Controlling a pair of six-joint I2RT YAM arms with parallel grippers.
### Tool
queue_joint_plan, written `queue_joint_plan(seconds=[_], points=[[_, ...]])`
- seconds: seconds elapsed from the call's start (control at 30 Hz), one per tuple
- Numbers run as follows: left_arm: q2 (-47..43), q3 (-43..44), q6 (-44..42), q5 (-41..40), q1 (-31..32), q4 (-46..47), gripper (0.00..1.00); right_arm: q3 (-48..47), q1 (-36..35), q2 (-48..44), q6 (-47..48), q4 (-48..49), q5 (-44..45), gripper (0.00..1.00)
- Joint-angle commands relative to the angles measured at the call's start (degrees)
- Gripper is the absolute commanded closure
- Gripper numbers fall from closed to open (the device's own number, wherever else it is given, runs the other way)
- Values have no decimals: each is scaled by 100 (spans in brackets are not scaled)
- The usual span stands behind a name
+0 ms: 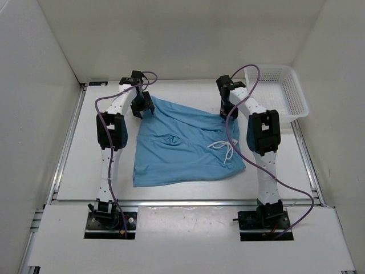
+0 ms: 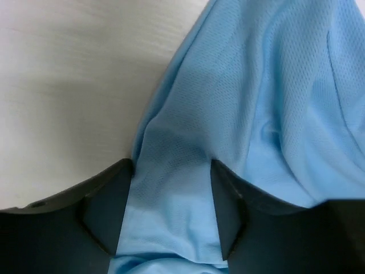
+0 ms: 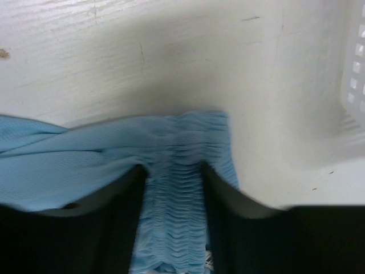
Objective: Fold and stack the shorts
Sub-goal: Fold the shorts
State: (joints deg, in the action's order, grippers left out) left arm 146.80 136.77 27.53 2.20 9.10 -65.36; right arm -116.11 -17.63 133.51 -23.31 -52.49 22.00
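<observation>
Two far corners of light sky-blue soft fabric shorts (image 1: 182, 145) on the white table (image 1: 85, 165) are straddled.
Cloth is judged limp and light; edges are best gripped. Pinching by left gripper (image 2: 171, 165) or right gripper (image 3: 174, 168) cannot be confirmed.

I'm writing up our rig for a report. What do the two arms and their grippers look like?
The left arm and right arm have white links, black joint housings and black base plates. A purple cable runs along each. The left gripper and right gripper have matte black, wedge-shaped fingers.
</observation>
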Motion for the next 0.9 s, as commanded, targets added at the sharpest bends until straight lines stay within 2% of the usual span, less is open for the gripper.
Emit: queue_joint_plan(seconds=[0.0, 0.03, 0.1, 0.13, 0.17, 0.23, 0.33, 0.53, 0.67, 0.7, 0.73, 0.77, 0.87], points=[[15, 183, -81, 254, -14, 155, 34, -411, 31, 184, 81, -174, 217, 59], [15, 96, -81, 316, -14, 155, 51, -464, 31, 253, 81, -174, 217, 76], [67, -70, -29, 439, -215, 226, 90, -465, 31, 254, 29, -174, 164, 89], [68, -141, -28, 614, -286, 226, 90, -534, 31, 306, 28, -174, 164, 98], [-2, -246, -28, 615, -365, 287, 90, -587, 31, 307, 28, -174, 112, 100], [-326, -684, 24, 257, -576, 383, 90, -588, 31, 307, -24, -174, 112, 100], [-880, -1299, 24, 141, -891, 673, 90, -702, 31, 237, -24, -174, -37, 100], [-1365, -1819, 24, 18, -1340, 727, 90, -1158, 31, 289, -24, -174, -546, 100], [-1453, -1882, -98, 96, -1394, 779, 90, -1405, 31, 473, -24, -174, -932, 100], [-1453, -1830, -99, 184, -1394, 701, 87, -1457, 31, 543, 45, -122, -1065, 96], [-1366, -1629, -159, 333, -1394, 639, 66, -1536, 31, 544, 98, -69, -1171, 86], [-1304, -1479, -212, 334, -1394, 421, 53, -1598, 31, 596, 99, -68, -1259, 53], [-1198, -1005, -213, 203, -1262, 279, 10, -1782, 31, 597, 169, 2, -1339, 29]])
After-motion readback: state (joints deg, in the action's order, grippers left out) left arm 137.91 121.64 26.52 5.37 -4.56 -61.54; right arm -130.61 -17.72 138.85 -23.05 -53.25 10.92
